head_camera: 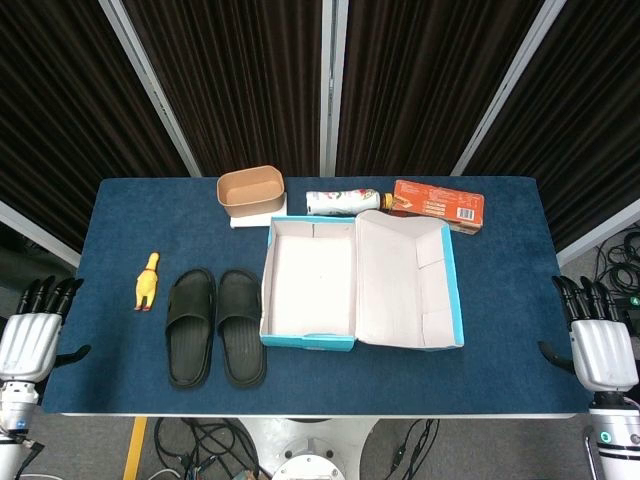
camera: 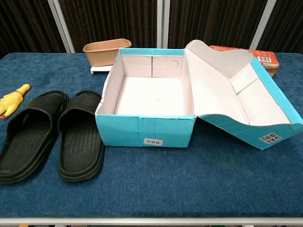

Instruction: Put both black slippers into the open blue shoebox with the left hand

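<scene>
Both slippers, the left slipper (head_camera: 190,327) and the right slipper (head_camera: 241,326), lie side by side, soles down, on the blue tabletop (head_camera: 500,370), just at nine o'clock of the shoebox (head_camera: 305,340), which stands open and empty. Nothing is grasped yet; I judge the task is at its very start. My left hand (head_camera: 30,340) hangs off the tabletop's edge at eight o'clock, fingers spread, holding nothing; my right hand (head_camera: 600,345) likewise at four o'clock. Next I should reach toward three o'clock and grip the nearer slipper.
</scene>
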### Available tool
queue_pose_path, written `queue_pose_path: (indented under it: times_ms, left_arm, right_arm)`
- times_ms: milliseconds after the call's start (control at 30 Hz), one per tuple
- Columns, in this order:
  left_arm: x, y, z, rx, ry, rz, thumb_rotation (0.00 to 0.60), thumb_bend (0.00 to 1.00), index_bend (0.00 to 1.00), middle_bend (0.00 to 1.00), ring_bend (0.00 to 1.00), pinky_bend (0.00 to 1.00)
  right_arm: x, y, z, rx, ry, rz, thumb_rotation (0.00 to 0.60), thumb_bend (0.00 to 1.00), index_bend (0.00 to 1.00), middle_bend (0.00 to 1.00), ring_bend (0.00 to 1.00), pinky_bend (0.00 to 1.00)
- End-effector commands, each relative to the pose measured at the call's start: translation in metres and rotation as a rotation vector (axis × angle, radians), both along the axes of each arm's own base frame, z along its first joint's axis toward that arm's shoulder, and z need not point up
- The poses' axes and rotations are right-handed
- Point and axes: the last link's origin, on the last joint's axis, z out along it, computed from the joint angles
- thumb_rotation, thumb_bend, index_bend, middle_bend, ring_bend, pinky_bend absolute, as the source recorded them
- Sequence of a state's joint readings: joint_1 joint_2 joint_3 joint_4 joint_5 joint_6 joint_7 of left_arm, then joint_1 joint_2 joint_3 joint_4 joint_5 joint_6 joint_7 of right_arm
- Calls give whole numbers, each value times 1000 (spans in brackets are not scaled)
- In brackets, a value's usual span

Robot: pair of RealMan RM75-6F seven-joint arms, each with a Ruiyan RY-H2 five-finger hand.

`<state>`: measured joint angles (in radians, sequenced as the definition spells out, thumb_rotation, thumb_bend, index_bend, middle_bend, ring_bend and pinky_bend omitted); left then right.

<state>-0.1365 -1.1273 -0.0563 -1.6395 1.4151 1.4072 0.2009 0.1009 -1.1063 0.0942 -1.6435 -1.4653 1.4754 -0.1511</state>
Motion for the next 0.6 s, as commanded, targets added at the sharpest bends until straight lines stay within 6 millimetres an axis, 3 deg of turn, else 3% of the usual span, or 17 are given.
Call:
queue_pose_path:
  times_ms: [33, 267, 433, 533, 600]
  left_arm:
    - [1, 1, 0, 5, -5, -2, 600, 0, 99, 108, 0, 16]
    - [5, 9, 5, 15, 8, -28, 600, 0, 101, 108, 0, 17]
    - [19, 32, 12, 31, -6, -100, 600, 0, 130, 108, 0, 37]
    - [36, 53, 14, 20, -21, -171, 600, 0, 153, 108, 47, 111]
    - [52, 69, 13, -14, -71, -218, 600, 0, 159, 108, 103, 222]
  right_arm:
    - [0, 0, 1, -3, -3, 0, 600, 73, 53, 95, 0, 59]
    - [0, 2, 4, -9, -15, 3, 600, 72, 54, 95, 0, 60]
    - [-1, 3, 9, -22, -15, 10, 600, 71, 54, 91, 0, 60]
    - [0, 1, 13, -26, -7, 17, 600, 73, 54, 88, 0, 60]
    - [2, 0, 15, -27, -3, 25, 600, 72, 54, 84, 0, 60]
